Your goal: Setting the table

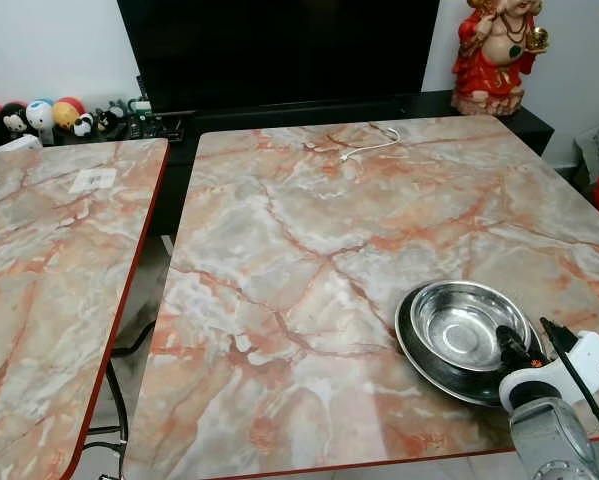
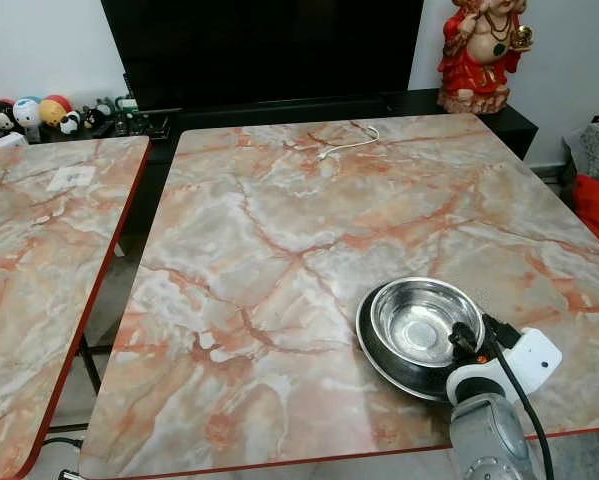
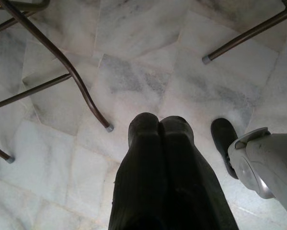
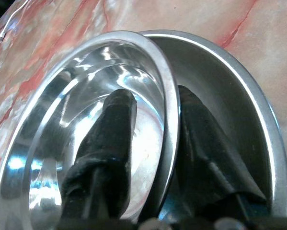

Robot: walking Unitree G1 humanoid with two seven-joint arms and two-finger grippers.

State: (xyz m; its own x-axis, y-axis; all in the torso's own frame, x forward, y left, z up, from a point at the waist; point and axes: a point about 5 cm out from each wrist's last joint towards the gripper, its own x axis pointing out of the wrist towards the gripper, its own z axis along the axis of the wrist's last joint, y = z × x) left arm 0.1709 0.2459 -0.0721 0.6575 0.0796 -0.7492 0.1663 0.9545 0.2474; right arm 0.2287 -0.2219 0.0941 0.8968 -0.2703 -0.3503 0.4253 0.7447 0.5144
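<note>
**Right wrist view: fingers straddling the bowl's rim**

The right wrist view is showing the right gripper straddling the steel bowl's rim, one finger inside, one outside, still open. The bowl is sitting inside a wider steel plate. The head views are placing both near the front right corner of the marble table, with a white cable lying at the far edge. The left gripper is hanging, fingers pressed together, over the tiled floor.
</note>
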